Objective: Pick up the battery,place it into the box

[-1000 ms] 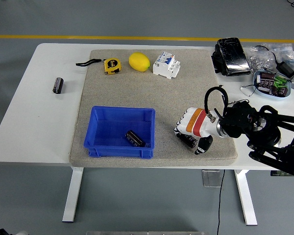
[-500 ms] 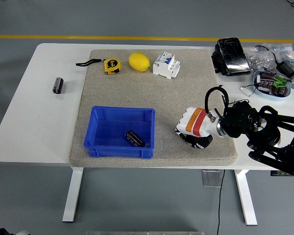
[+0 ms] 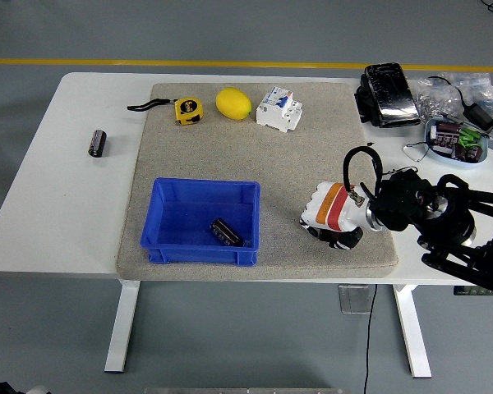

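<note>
My right hand [image 3: 327, 223] rests low over the grey mat [image 3: 312, 156] to the right of the blue box [image 3: 166, 215]. Its fingers are curled shut around a dark battery [image 3: 330, 238], which is mostly hidden under the fingers. A second dark battery [image 3: 227, 232] lies inside the box near its right front. A third battery [image 3: 97, 143] lies on the bare white table [image 3: 57, 205] at the left. The left arm is out of view.
A yellow tape measure [image 3: 188, 109], a lemon [image 3: 233, 103] and a white circuit breaker [image 3: 279, 109] line the mat's far edge. A black device [image 3: 389, 93] and a blue tray of parts [image 3: 455, 141] sit at the back right.
My right hand's fingers have curled shut over the battery that lay under them. The hand has shifted slightly to the right.
</note>
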Motion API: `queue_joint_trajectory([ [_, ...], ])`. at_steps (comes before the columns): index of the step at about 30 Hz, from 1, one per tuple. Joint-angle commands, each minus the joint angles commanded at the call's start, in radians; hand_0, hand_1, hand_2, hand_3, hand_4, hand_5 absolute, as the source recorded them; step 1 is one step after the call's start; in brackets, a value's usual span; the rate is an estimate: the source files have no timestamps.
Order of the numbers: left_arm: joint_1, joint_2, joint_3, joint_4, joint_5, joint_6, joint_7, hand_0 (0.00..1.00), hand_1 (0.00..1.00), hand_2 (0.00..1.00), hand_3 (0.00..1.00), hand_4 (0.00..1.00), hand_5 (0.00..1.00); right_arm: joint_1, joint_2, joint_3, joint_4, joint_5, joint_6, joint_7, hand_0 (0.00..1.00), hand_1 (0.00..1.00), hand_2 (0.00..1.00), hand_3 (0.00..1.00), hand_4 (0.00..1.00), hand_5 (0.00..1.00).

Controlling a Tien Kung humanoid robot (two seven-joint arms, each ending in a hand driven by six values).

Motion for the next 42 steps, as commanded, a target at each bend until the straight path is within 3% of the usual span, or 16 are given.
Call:
queue_joint_trajectory([
  [17, 0.004, 0.002, -0.008, -0.001, 0.016, -0.003, 0.003, 0.744, 0.729, 0.795, 0.627, 0.625, 0.512, 0.011, -0.018, 0.0, 0.019, -0.083, -0.006, 0.035, 0.624, 0.668, 0.764, 0.85, 0.968, 0.199],
  [18, 0.005, 0.002, -0.008, -0.001, 0.017, -0.003, 0.003, 0.744, 0.729, 0.795, 0.627, 0.626, 0.512, 0.014, -0.021, -0.002, 0.025, -0.083, -0.009, 0.041, 0.596, 0.654, 0.743, 0.795, 0.959, 0.182],
  [24, 0.005, 0.003, -0.013, -0.001, 0.026, -0.005, 0.004, 0.744, 0.729, 0.795, 0.627, 0.626, 0.512, 0.036, -0.033, -0.03, 0.053, -0.083, -0.03, 0.073, 0.596, 0.654, 0.743, 0.795, 0.959, 0.182],
  [25, 0.005, 0.003, -0.014, -0.001, 0.028, -0.005, 0.005, 0.744, 0.729, 0.796, 0.626, 0.626, 0.513, 0.041, -0.033, -0.036, 0.054, -0.083, -0.041, 0.082, 0.556, 0.632, 0.717, 0.763, 0.957, 0.172],
  [33, -0.002, 0.003, -0.004, -0.003, 0.019, -0.005, 0.002, 0.744, 0.729, 0.797, 0.627, 0.625, 0.512, 0.05, -0.031, -0.052, 0.016, -0.083, -0.115, 0.123, 0.542, 0.623, 0.703, 0.726, 0.934, 0.157],
  [39, -0.005, 0.003, 0.004, -0.003, 0.01, -0.005, -0.002, 0.744, 0.729, 0.797, 0.626, 0.625, 0.512, 0.047, -0.033, -0.055, -0.017, -0.083, -0.119, 0.124, 0.542, 0.62, 0.7, 0.705, 0.923, 0.154],
  [42, -0.006, 0.002, 0.003, -0.003, 0.012, -0.005, -0.002, 0.744, 0.729, 0.798, 0.625, 0.625, 0.512, 0.023, -0.04, -0.037, -0.037, -0.083, -0.112, 0.079, 0.542, 0.62, 0.694, 0.681, 0.927, 0.17],
])
